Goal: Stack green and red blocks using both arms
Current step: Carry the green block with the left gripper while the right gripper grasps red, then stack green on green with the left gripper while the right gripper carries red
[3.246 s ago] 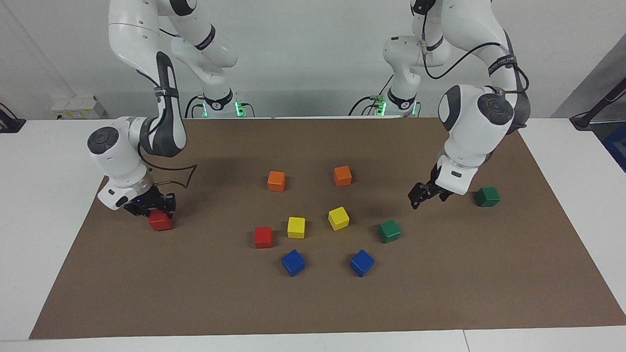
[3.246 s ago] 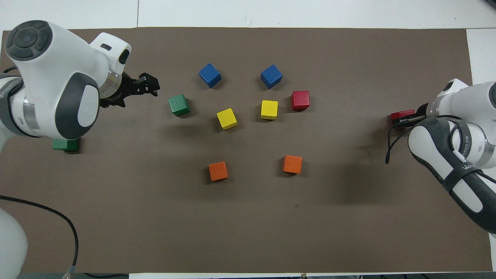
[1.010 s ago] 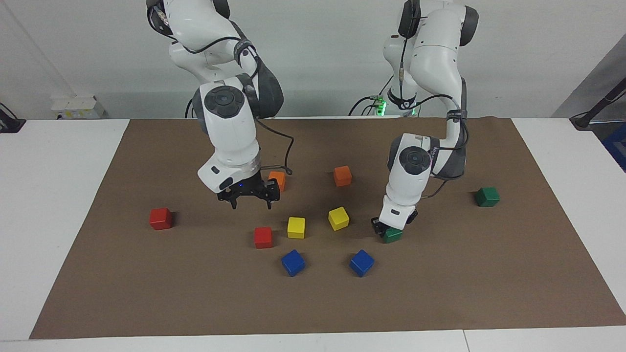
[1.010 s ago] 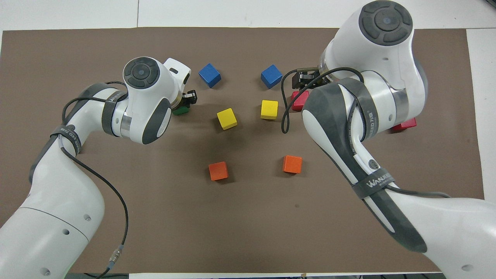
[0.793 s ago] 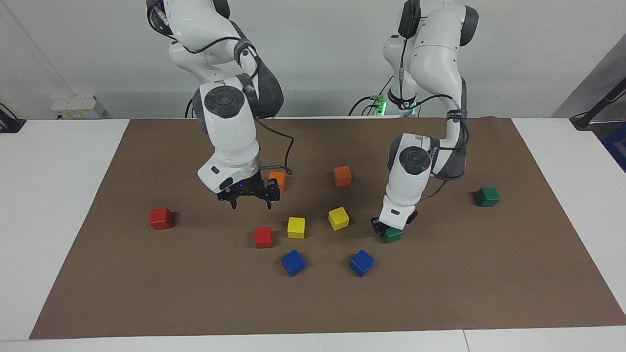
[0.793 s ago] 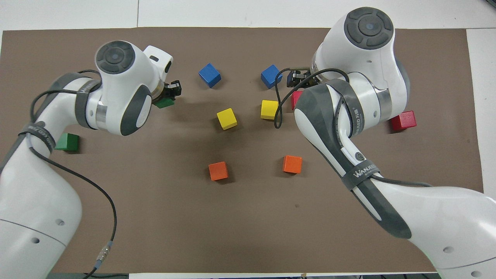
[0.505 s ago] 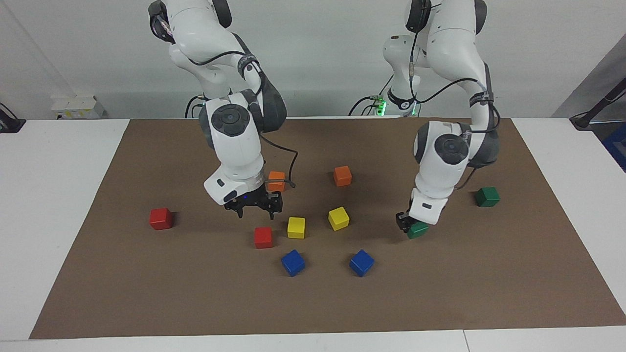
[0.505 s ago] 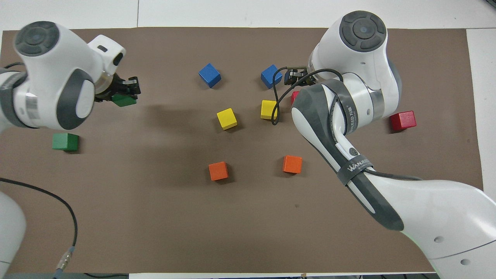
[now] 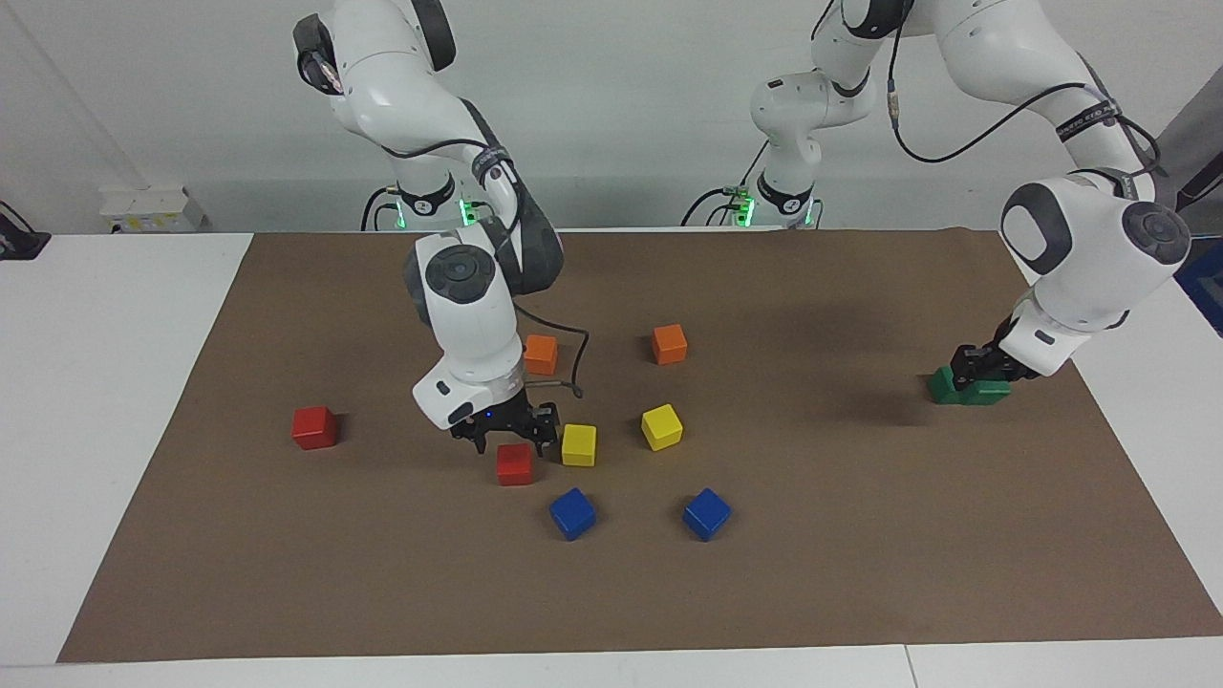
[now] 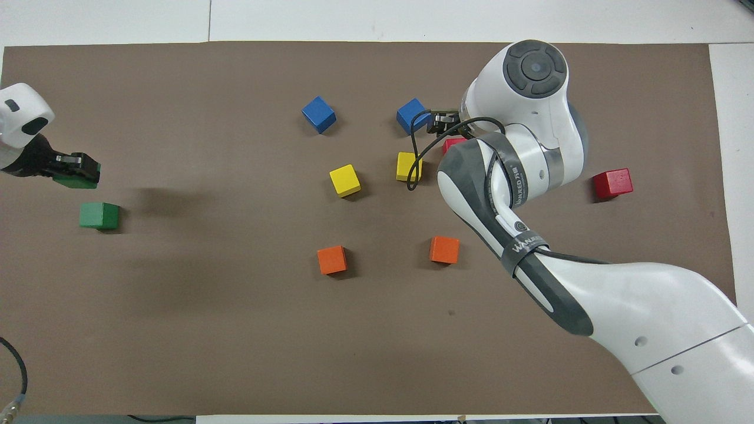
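My right gripper (image 9: 509,441) is open and well above a red cube (image 9: 514,466). In the overhead view the arm hides most of this cube (image 10: 452,143). The second red cube (image 9: 313,427) lies alone toward the right arm's end, also in the overhead view (image 10: 612,183). My left gripper (image 9: 984,376) is shut on a green cube (image 9: 991,394) and holds it well above the table, close beside the second green cube (image 9: 941,384). The overhead view shows the held cube (image 10: 75,181) and the resting one (image 10: 99,215).
A yellow cube (image 9: 578,444) lies right next to the red cube under my right gripper. Another yellow cube (image 9: 661,426), two orange cubes (image 9: 540,354) (image 9: 669,343) and two blue cubes (image 9: 571,513) (image 9: 706,513) lie on the brown mat (image 9: 860,573).
My left gripper closed on the middle green cube and carried it to the second green cube. My right gripper left the outer red cube and moved over the inner one.
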Controlling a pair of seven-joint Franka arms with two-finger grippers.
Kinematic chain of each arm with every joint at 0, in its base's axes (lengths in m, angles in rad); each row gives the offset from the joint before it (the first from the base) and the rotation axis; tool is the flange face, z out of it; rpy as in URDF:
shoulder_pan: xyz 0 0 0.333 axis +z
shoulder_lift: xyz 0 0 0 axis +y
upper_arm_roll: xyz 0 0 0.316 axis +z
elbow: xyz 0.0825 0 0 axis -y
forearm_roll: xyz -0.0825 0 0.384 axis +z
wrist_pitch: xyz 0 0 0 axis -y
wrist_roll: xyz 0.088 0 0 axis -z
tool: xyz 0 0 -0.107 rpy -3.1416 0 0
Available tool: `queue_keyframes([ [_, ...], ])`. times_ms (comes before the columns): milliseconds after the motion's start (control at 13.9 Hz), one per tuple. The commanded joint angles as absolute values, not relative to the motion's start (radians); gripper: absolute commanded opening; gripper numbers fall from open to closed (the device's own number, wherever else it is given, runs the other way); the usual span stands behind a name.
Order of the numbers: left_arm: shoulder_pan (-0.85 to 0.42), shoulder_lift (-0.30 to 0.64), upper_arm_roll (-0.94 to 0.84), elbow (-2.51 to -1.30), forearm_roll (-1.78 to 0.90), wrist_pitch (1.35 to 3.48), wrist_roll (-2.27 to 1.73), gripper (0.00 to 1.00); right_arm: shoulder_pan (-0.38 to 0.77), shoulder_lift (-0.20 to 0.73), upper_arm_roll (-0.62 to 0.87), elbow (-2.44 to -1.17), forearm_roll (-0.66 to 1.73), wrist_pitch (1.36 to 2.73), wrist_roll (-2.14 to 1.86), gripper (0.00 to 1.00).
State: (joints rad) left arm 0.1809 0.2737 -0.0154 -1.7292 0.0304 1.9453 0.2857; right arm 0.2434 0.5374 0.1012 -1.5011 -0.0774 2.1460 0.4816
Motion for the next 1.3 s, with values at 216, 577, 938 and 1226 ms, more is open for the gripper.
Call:
queue_keyframes([
  [216, 0.241, 0.132, -0.026, -2.017, -0.02, 2.207, 0.38, 0.0, 0.232, 0.519, 0.106, -1.614, -0.103, 2.255, 0.48, 0.93],
  [577, 0.258, 0.104, -0.026, -2.089, -0.031, 2.281, 0.402, 0.0, 0.232, 0.522, 0.106, -1.651, -0.103, 2.301, 0.48, 0.93],
  [938, 0.261, 0.089, -0.025, -2.145, -0.086, 2.362, 0.393, 0.0, 0.232, 0.523, 0.104, -1.704, -0.103, 2.373, 0.474, 0.92],
  [1226, 0.261, 0.097, -0.023, -2.145, -0.086, 2.367, 0.393, 0.0, 0.232, 0.523, 0.104, -1.703, -0.103, 2.364, 0.449, 0.0],
])
